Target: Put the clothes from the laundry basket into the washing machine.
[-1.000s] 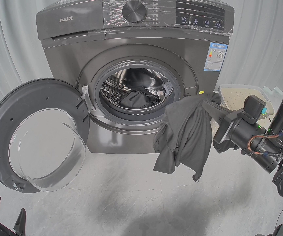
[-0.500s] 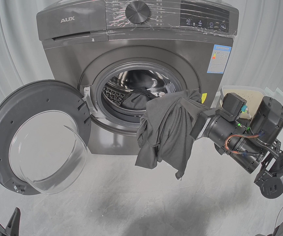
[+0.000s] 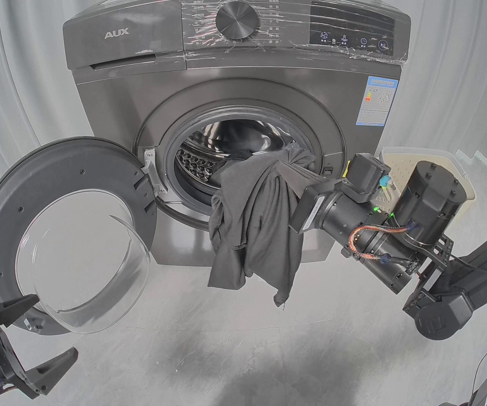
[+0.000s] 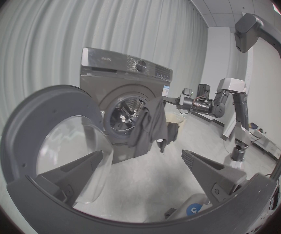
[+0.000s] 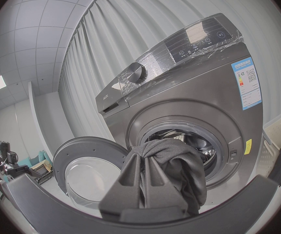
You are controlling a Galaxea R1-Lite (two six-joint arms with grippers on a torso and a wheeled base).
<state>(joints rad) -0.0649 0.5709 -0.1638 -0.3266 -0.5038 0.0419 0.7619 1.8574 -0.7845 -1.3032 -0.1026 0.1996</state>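
At the mouth of the washing machine [image 3: 232,85], the right gripper [image 5: 142,160] has its fingers pressed together on a bunched fold of a dark grey garment [image 3: 254,221]. It holds that fold level with the round opening, just in front of the drum [image 3: 198,164]. Most of the cloth hangs below the pinch, in front of the lower rim and the front panel, with its tail above the floor [image 3: 226,334]. The step in hand looks to be feeding this piece in beside another dark piece [image 3: 242,135] already lying inside. Doing it well likely means going in high and through the middle of the opening, then reaching deep enough for the hanging part to drag over the lip before letting go. A release too near the rim could leave the cloth draped out or let it slide to the floor. The wrist behind the fingers is bulky, so the rim on either side is the edge to mind. The door [image 3: 57,164] stands swung wide on the robot's left, leaving the front open. The left gripper [image 3: 57,325] sits low near that door with its fingers spread, well apart from the garment. The laundry basket [image 3: 401,159] sits just beside the machine, behind the right arm.
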